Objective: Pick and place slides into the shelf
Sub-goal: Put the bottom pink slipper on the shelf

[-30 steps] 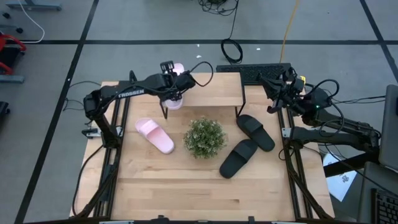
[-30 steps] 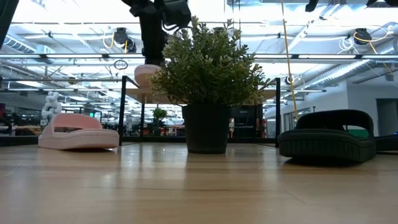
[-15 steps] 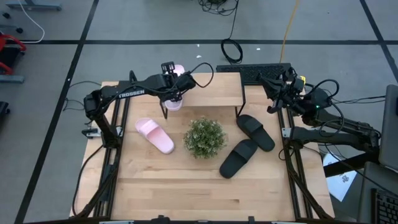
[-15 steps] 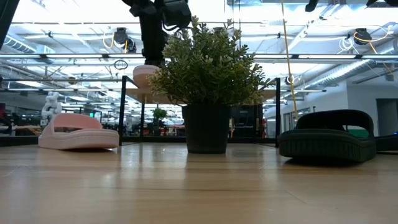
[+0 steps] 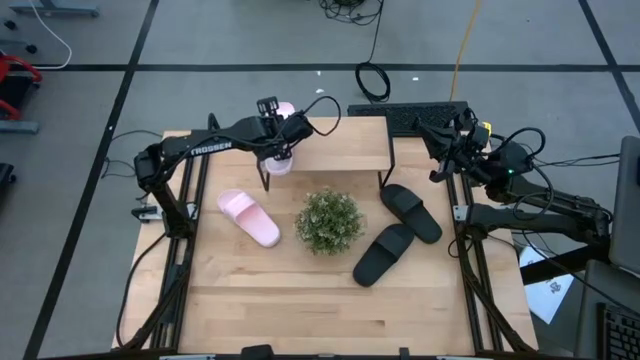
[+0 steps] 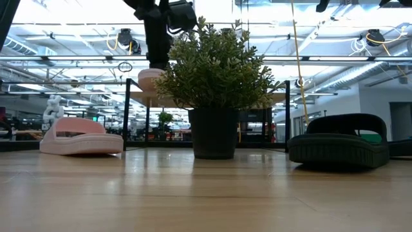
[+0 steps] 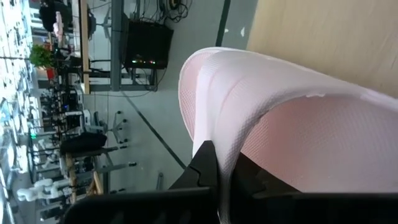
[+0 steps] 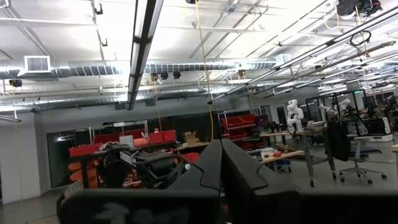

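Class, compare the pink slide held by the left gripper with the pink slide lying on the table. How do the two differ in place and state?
The held pink slide is clamped by its strap in the left gripper, at the left end of the shelf; the other pink slide lies free on the table, left of the potted plant. The held one is raised off the tabletop; the other rests flat on its sole. Both are light pink with a wide strap.

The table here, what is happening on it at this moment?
The left gripper is shut on a pink slide, holding it at the left end of the shelf. The other pink slide and both black slides lie on the table around a potted plant. The right gripper waits, shut, high above the back-right part of the table.
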### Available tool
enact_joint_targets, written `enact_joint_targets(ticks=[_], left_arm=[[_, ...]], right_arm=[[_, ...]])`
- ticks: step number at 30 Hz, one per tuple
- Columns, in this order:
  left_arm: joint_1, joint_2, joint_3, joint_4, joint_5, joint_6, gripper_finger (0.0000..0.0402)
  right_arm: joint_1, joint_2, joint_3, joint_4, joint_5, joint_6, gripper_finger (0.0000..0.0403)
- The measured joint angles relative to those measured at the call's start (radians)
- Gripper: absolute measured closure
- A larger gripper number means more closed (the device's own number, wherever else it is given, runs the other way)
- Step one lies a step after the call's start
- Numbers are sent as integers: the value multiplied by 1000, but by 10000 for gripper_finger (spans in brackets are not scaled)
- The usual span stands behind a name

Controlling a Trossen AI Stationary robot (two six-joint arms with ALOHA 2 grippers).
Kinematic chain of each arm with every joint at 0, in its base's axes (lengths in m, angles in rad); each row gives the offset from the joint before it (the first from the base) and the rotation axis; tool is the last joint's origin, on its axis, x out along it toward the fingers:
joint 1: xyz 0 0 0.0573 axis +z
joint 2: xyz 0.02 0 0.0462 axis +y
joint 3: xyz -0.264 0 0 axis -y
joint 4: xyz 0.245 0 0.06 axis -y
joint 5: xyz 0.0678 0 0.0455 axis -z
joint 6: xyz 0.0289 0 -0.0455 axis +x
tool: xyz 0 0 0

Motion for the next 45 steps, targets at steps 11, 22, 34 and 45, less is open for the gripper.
enact_joint_targets(ticks=[11,22,34,45], left_arm=[[0,-2,-73,14,-21,-15,401],[1,-2,-75,56,-3,4,377],[-3,-1,-76,59,0,-10,310],[-13,1,-52,61,7,-14,244]], right_arm=[[0,0,0,0,0,0,403],[0,0,0,0,0,0,403],[0,0,0,0,0,0,403],[0,0,0,0,0,0,403]])
